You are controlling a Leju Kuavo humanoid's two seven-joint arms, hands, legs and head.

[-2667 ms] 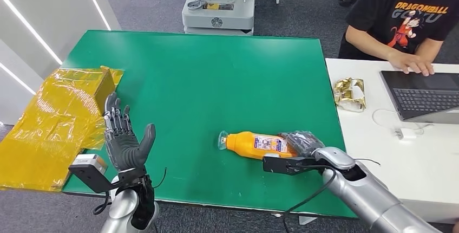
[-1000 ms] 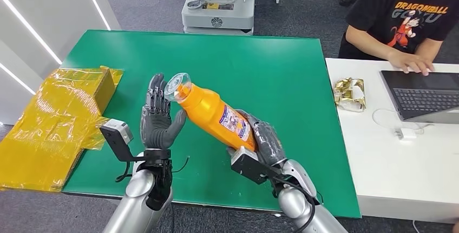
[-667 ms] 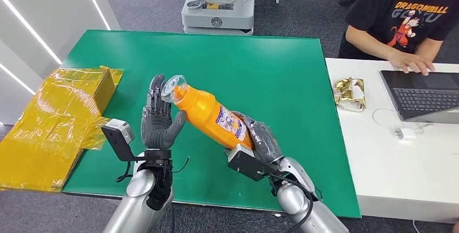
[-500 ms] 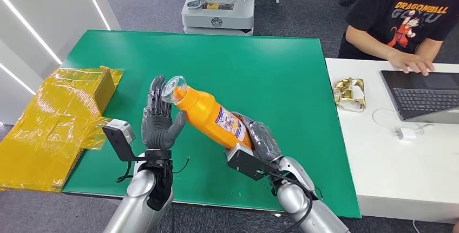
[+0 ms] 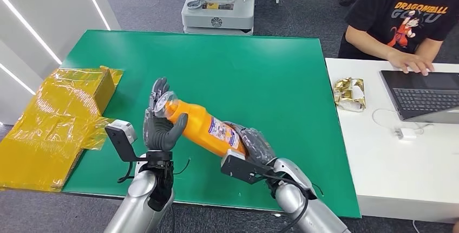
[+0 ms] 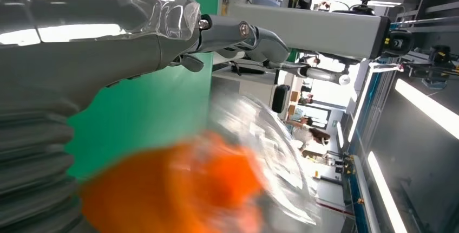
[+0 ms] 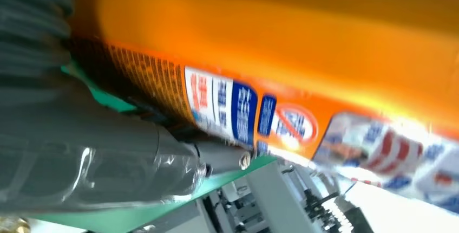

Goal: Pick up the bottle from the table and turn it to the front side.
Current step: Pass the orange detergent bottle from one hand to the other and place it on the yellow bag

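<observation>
Both hands now meet on the bottle (image 5: 203,127), so check your handover before you go on. Your right hand (image 5: 250,143) grips the base end, fingers wrapped round the label, with the neck pointing toward 10 o'clock above the green table (image 5: 260,70). Your left hand (image 5: 161,122) stands upright at the cap end, its thumb hooked across the shoulder, but the fingers behind are still open.

Earlier the bottle lay on the table in your right hand, away from the left; it has since been lifted and tilted up toward the left hand, and the neck has slid into the left palm. That suggests the regrasp has begun, and the turn to the front side is yet to come.

Farther out, the yellow wrapping (image 5: 54,124) lies at 9 o'clock, and a person (image 5: 403,19) types on a laptop (image 5: 422,95) at 2 o'clock.
</observation>
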